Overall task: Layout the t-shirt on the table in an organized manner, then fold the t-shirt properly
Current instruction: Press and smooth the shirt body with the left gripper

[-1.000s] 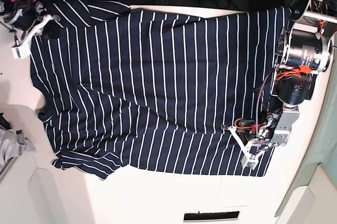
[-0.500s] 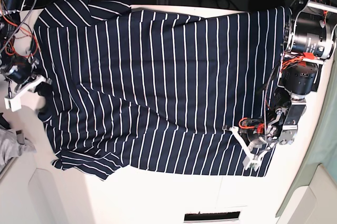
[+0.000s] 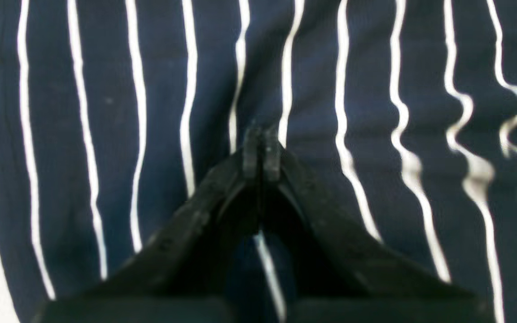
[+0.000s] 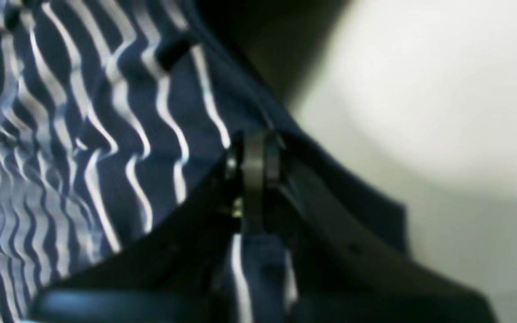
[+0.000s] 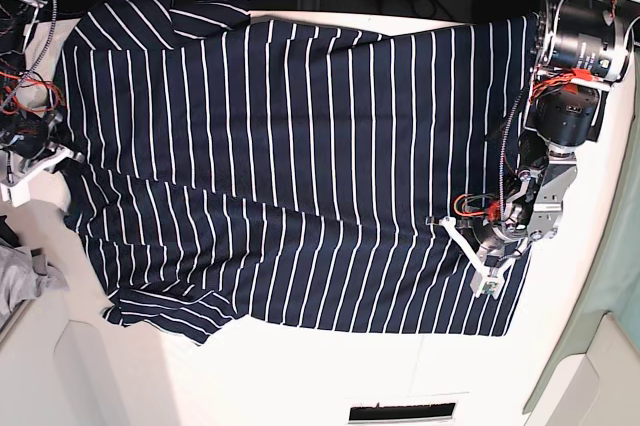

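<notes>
**Both hands clamped on shirt fabric: slip and snag are the risks**

Left hand (image 3: 260, 154): jaws pressed together over the t-shirt (image 3: 151, 112). A striped tuck of cloth shows between the fingers behind the tips, so it's pinching fabric near the hem end. Thin pinch; my read is that any sideways pull lets it slide out, and the wavy stripes just right of the tips say there's already a ripple that will set into a crease.

Right hand (image 4: 254, 161): jaws together on the shirt's edge, cloth bunched between the fingers, bare worktop (image 4: 442, 112) beyond. View is blurred, so I can't tell how deep the bite is. An edge-only grip is the likeliest thing to let go.

Wider, base view: t-shirt (image 5: 300, 156) lies mostly spread on the worktop (image 5: 300, 366), left hand (image 5: 490, 271) on its hem end, right hand (image 5: 25, 171) at the collar end.

- Far edge and one sleeve hang past the worktop toward the cables; a tug could drag more off or catch.
- Near sleeve is folded under itself, so it won't flatten by stretching alone.
- Uneven pull between hands skews the stripes.
- Grey cloth (image 5: 25, 276) sits near the collar-end corner and could get swept in.
</notes>
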Robot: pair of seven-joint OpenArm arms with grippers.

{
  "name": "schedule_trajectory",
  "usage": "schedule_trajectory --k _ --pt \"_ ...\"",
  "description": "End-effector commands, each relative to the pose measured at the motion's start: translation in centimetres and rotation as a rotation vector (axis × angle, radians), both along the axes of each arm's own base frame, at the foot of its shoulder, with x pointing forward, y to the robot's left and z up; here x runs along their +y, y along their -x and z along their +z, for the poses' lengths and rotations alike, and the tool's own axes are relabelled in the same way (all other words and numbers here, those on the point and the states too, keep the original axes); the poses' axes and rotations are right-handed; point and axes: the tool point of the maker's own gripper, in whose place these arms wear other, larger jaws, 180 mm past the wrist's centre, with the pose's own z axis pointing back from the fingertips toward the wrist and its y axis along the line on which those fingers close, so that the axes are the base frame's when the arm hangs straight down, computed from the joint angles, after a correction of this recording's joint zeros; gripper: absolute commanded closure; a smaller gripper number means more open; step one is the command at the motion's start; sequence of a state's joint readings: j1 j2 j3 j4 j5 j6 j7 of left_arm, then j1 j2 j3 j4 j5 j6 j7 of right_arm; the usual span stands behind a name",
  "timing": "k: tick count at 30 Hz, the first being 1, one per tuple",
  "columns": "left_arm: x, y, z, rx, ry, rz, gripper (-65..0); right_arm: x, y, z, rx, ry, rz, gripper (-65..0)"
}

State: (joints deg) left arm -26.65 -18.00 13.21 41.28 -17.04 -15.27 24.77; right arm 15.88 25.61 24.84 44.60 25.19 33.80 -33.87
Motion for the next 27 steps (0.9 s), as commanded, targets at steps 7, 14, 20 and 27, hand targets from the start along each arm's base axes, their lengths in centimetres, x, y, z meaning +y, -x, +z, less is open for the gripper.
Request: schedule_trajectory --k 7,14,20,27 --pt "0.8 0.9 -0.2 0.071 -0.008 -0.045 0.0 -3.5 1.2 1.2 0.017 0.023 -0.045 0.0" --pt "-3.2 -0.5 3.4 0.010 0.139 -0.166 0.0 -3.0 0.0 3.7 -0.085 -0.031 -0.050 0.0" --pt "-3.6 -0.4 7.8 -0.060 0.184 -0.263 0.0 -1.3 -0.3 6.5 -0.122 -0.019 0.043 0.0" --pt "-1.3 4.5 6.1 -0.011 0.144 -0.300 0.0 -0.5 3.7 5.2 -0.062 0.024 0.102 0.0"
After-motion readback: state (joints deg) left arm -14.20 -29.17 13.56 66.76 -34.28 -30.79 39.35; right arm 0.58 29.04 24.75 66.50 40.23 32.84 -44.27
